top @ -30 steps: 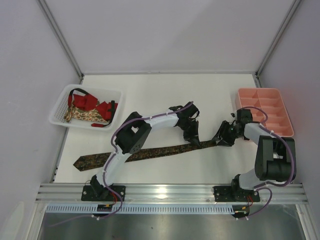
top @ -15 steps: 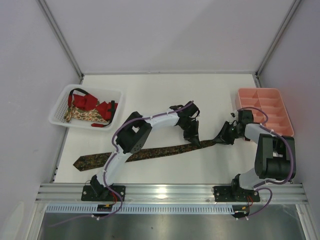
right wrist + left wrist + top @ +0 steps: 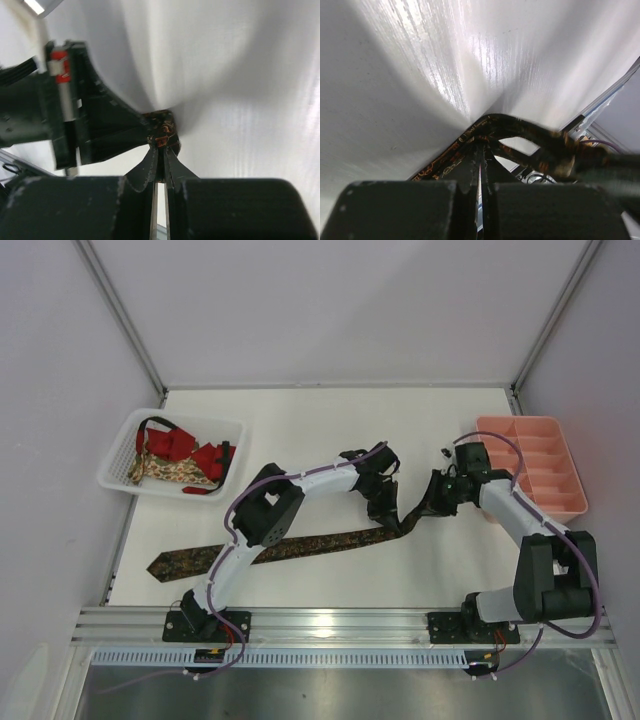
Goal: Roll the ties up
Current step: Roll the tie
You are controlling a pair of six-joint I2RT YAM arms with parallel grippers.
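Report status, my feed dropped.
Left fingers shut on brown tie; right fingers shut on its narrow end. Tie mostly flat, unrolled. Basket, tray off aside.

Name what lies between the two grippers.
A short stretch of the dark tie, pinched by both the left gripper and the right gripper; the top view shows it.

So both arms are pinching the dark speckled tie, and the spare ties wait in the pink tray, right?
Not quite. The spare ties lie in the white basket at the far left, not in the pink compartment tray on the right, as the top view shows. The rest holds: the left gripper and right gripper are both shut on the dark speckled tie.
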